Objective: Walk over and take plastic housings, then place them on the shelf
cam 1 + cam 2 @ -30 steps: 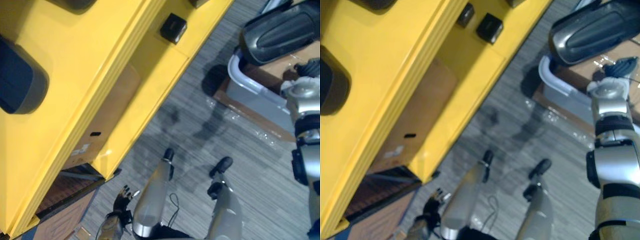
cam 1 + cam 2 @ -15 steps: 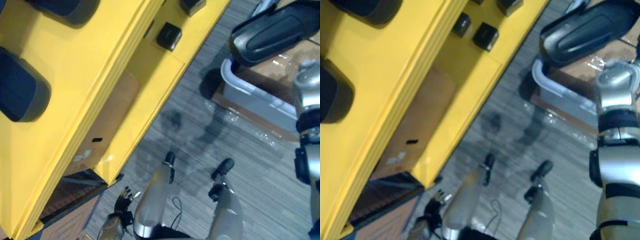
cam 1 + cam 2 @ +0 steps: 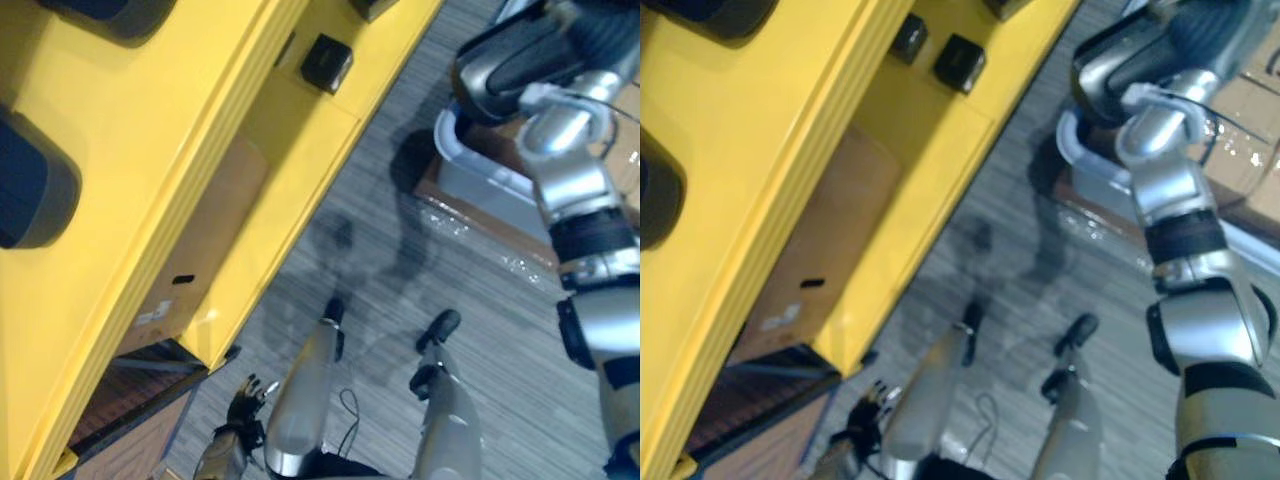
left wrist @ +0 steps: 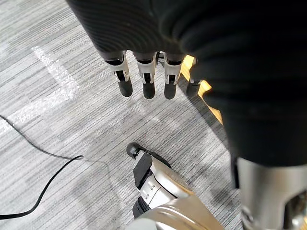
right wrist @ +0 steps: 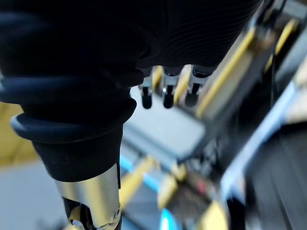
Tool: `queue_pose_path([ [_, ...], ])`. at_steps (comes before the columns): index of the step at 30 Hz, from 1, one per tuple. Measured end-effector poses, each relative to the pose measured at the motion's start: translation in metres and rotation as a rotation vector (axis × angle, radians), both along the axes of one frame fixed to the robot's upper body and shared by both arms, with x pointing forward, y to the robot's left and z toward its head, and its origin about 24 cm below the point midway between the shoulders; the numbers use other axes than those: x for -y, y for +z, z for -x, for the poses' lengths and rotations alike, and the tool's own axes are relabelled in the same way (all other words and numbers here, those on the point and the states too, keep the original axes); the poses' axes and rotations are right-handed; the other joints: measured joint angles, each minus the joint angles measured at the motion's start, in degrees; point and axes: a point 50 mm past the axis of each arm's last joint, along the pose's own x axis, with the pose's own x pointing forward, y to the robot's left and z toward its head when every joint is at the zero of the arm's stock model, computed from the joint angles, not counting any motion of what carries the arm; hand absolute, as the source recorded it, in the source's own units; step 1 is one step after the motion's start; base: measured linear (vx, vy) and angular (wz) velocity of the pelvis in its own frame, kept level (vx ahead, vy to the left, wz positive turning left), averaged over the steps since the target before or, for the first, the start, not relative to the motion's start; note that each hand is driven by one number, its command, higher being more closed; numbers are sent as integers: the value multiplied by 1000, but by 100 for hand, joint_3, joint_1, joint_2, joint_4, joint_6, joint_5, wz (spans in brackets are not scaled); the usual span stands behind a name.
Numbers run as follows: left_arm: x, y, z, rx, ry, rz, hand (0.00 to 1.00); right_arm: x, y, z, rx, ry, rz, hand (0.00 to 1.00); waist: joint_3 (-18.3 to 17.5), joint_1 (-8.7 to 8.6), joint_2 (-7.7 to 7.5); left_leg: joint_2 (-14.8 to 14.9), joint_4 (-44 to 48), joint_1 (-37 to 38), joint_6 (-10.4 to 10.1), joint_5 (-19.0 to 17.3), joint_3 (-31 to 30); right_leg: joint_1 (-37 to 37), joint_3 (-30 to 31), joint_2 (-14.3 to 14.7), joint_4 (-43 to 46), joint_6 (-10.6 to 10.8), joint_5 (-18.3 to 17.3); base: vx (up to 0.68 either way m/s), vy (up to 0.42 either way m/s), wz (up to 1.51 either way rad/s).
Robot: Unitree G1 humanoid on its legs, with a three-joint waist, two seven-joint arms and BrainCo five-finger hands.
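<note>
R arm's swung up toward the housing [image 3: 495, 70]; right hand [image 5: 166, 93] loose n empty, left hand [image 4: 146, 79] too. Centre over it b4 closing.

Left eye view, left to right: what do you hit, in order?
Dark housing → cardboard box → black block → grey bin. Skipped: left hand overlaps the box, second housing overlaps the bin.
</note>
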Motion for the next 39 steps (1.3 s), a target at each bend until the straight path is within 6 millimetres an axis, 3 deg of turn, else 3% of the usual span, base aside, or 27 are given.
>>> queue_pose_path([
  [3, -1, 0, 0, 10, 3, -4, 0, -3, -2, -6, -68, 37, 5, 0, 1, 110, -52, -17, -12, -3, 3, 4, -16, 2, -20, -17, 17, 0, 0, 16, 6, 6],
  [9, -2, 1, 0, 13, 3, -8, 0, -2, 4, -11, -131, 96, -55, 0, 9, 125, -97, -39, -27, 24, 11, 13, -65, 96, -95, -36, -1, -2, -3, -7, 5, 5],
  [26, -1, 1, 0, 14, -1, -8, 0, 26, -19, -15, -287, -89, -147, 0, 10, 121, -102, -17, -197, 89, -55, 139, -111, 126, -162, -36, -58, -23, -2, -3, -9, 2],
  [39, -2, 0, 1, 4, -8, -11, 0, 50, -61, -16, -520, -90, -166, 0, 10, 65, -102, -1, -267, 143, -56, 153, 10, 73, -50, -37, -59, -24, -3, 6, -3, -2],
])
